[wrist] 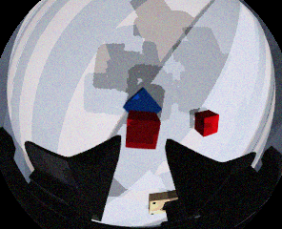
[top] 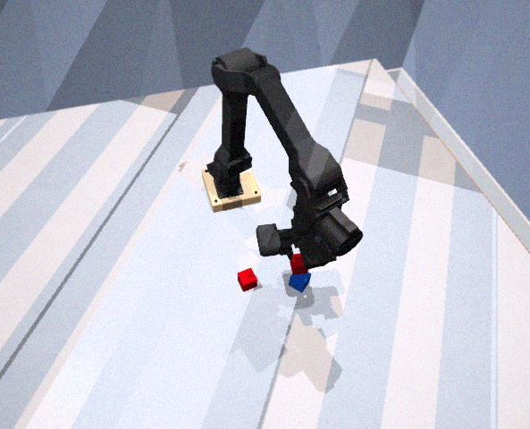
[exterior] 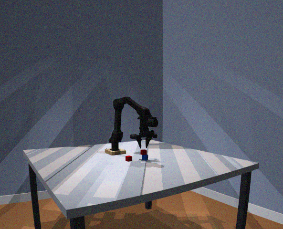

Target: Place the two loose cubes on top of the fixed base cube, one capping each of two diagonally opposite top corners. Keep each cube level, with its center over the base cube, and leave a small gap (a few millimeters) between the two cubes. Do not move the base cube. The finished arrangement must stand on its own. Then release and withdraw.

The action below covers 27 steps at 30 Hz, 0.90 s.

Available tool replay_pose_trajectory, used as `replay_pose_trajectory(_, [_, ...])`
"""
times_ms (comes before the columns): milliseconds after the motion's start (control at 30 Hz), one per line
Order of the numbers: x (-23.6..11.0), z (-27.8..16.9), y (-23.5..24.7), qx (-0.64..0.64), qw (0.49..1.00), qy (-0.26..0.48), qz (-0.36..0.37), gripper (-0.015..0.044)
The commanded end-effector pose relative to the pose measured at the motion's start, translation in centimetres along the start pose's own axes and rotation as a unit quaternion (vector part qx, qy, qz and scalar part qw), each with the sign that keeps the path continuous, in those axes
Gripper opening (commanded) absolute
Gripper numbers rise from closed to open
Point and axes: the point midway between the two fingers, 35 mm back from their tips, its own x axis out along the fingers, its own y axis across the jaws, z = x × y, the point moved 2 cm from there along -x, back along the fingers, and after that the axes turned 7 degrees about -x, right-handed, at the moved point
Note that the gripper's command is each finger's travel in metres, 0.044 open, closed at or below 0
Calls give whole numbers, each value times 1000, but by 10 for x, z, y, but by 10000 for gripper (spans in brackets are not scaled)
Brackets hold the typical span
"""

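The blue base cube point(top: 300, 281) point(exterior: 144, 157) point(wrist: 143, 102) stands on the table. One red cube point(top: 297, 264) point(exterior: 143, 151) point(wrist: 143, 129) rests on top of it, over the corner nearer the arm, and looks level. My gripper point(exterior: 143, 145) point(wrist: 144, 141) is open and straddles this red cube from just above, with a gap on each side in the wrist view. The second red cube point(top: 247, 279) point(exterior: 128, 158) point(wrist: 206, 122) lies on the table a short way to the side of the base cube, apart from it.
The arm's tan mounting plate point(top: 230, 200) point(exterior: 115, 151) point(wrist: 162, 201) sits behind the cubes. The table's right edge point(top: 486, 184) runs far from the cubes. Striped light and shadow cover the table top point(exterior: 111, 182).
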Motion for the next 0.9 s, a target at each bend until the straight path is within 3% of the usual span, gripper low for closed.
replay_pose_trajectory(0, [-7, 1, 0, 0, 1000, -5, 2, 205])
replay_pose_trajectory(133, [-7, 1, 0, 0, 1000, -5, 2, 205])
replay_pose_trajectory(167, [-4, 0, -1, 7, 1000, -2, 1, 231])
replay_pose_trajectory(233, [-8, 2, -11, 61, 998, -2, 0, 265])
replay_pose_trajectory(333, [-16, 3, -33, 181, 983, -3, -1, 265])
replay_pose_trajectory(500, [-29, 1, -69, 376, 927, -4, -2, 265])
replay_pose_trajectory(700, [-45, -9, -109, 582, 813, -6, -3, 265])
replay_pose_trajectory(867, [-46, -10, -114, 604, 797, -7, -3, 265])
